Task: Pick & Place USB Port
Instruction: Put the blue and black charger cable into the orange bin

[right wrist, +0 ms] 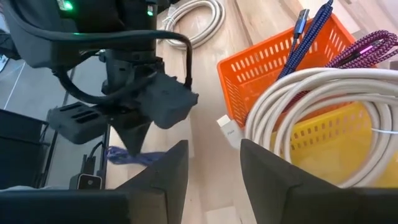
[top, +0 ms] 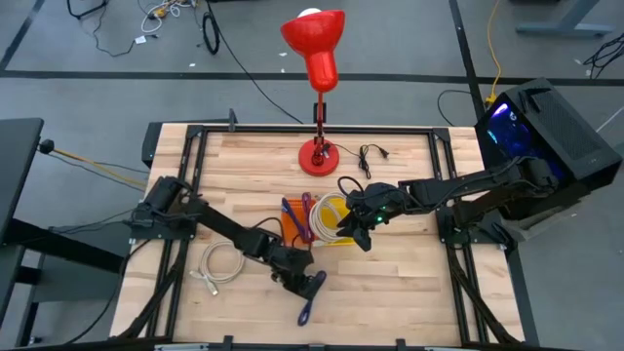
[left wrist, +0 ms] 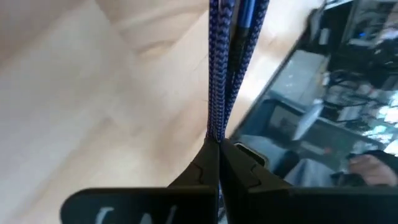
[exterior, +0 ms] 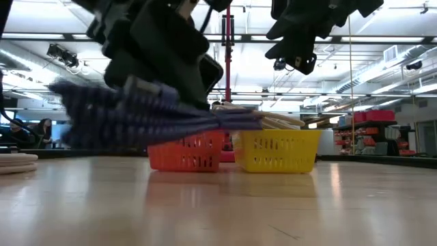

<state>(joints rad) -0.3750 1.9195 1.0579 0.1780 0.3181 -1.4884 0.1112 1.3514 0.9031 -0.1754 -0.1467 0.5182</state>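
Note:
A blue braided USB cable [top: 305,312] [exterior: 150,116] is bunched in my left gripper [top: 310,283] [left wrist: 217,142], over the near middle of the table. An orange basket [top: 290,226] [exterior: 184,154] holds blue and purple cables. Next to it on the right, a yellow basket [top: 338,240] [exterior: 276,150] holds coiled white cables [right wrist: 323,87]. My right gripper [top: 363,234] [right wrist: 214,158] hovers open above the yellow basket's near right side and touches nothing. My left gripper pinches the blue braided cable between its two shut fingers, on a folded bundle of strands [left wrist: 216,127]. The strands run straight on from the fingertips. In the low view the bundle is off the tabletop and stretches out sideways from the gripper.
A loose white cable coil [top: 219,265] [exterior: 17,162] lies on the table's left near part. A red desk lamp [top: 318,148] stands at the far middle with a black cable [top: 370,154] beside it. Bare wood [top: 409,292] lies near and right of the baskets.

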